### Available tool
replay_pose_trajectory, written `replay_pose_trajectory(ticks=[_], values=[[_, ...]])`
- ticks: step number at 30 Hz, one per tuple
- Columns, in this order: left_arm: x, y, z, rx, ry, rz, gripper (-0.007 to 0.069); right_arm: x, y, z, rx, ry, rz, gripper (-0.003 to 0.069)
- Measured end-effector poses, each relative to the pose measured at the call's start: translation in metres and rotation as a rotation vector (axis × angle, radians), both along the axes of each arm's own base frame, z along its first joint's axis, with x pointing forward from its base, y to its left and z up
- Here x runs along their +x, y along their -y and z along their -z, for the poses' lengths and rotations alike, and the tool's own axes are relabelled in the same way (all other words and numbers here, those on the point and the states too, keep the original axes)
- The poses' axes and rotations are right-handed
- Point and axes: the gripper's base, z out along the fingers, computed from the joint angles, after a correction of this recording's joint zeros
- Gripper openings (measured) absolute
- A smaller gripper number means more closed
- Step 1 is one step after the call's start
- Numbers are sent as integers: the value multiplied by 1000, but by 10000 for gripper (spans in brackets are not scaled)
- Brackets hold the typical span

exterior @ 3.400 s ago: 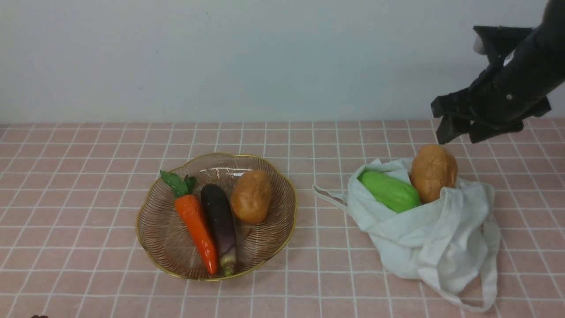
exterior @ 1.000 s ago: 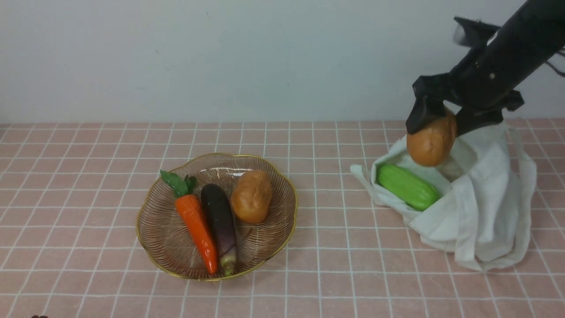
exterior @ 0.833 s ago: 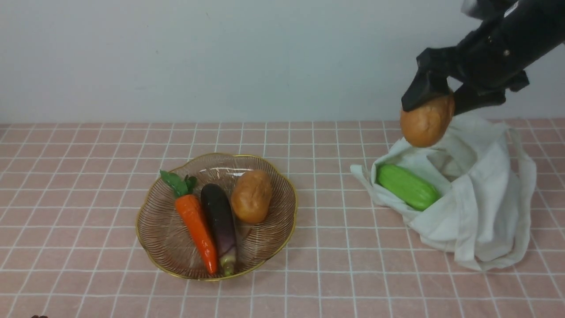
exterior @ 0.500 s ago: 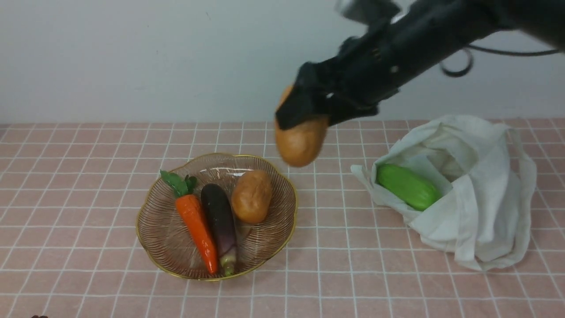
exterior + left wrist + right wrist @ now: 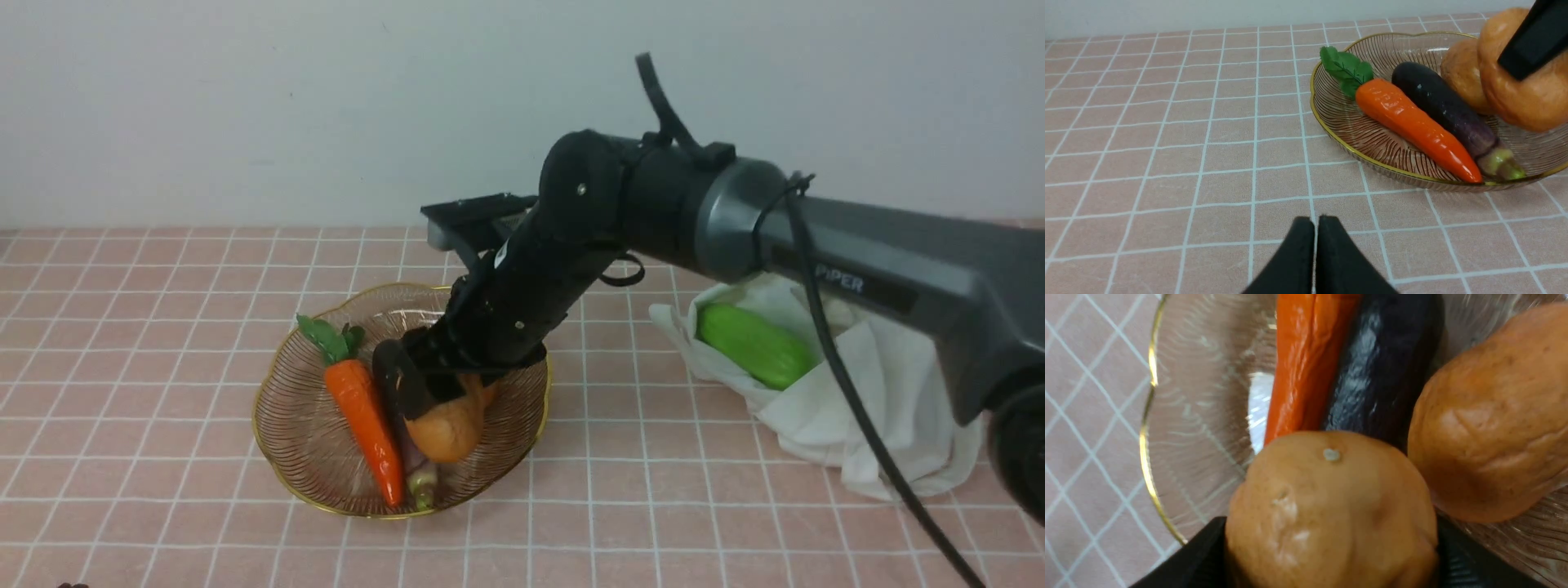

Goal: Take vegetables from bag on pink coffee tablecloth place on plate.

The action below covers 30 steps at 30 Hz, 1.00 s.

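My right gripper is shut on a lumpy brown potato and holds it low over the middle of the ribbed glass plate. In the right wrist view the held potato sits between the black fingers, just above the plate, beside a second potato. The green vegetable lies in the mouth of the white bag at the right of the pink tablecloth. My left gripper is shut and empty, low over the cloth near the plate.
An orange carrot and a dark eggplant lie side by side on the plate. The second potato lies at the plate's far side. My right arm reaches across above the cloth between bag and plate.
My right gripper closed on the potato in the bag, lifted it out, carried it left and lowered it over the plate. The bag moved back and to the right, and the green vegetable shifted.
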Motion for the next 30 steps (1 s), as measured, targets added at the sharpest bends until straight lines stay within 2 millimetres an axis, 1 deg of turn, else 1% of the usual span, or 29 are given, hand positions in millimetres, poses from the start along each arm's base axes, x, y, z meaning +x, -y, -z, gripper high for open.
replay_pose_trajectory(ticks=[1,4,5,6,9,12,15,16,18,20,22,24,26,27,28,30], values=[[0,0,0,0,0,0,-6,0,0,1,-3,2,-1,517],[0,0,0,0,0,0,-6,2,1,3,-39,35,6,580],[0,0,0,0,0,0,-6,3,1,3,-40,36,10,585],[0,0,0,0,0,0,-6,4,3,3,-55,45,22,624],[0,0,0,0,0,0,-6,5,5,5,-83,48,36,678],[0,0,0,0,0,0,-6,5,6,5,-99,54,40,689],[0,0,0,0,0,0,-6,6,8,-2,-112,71,38,691],[0,0,0,0,0,0,-6,6,10,-14,-120,95,35,680],[0,0,0,0,0,0,-6,4,17,-43,-132,155,42,623],[0,0,0,0,0,0,-6,-1,28,-79,-146,231,57,526],[0,0,0,0,0,0,-6,-12,44,-123,-153,323,82,394],[0,0,0,0,0,0,-6,-29,66,-168,-157,415,112,244],[0,0,0,0,0,0,-6,-47,86,-203,-152,484,145,125],[0,0,0,0,0,0,-6,-60,100,-225,-136,524,178,78],[0,0,0,0,0,0,-6,-68,108,-237,-127,547,195,45],[0,0,0,0,0,0,-6,-95,135,-273,-93,618,240,7]])
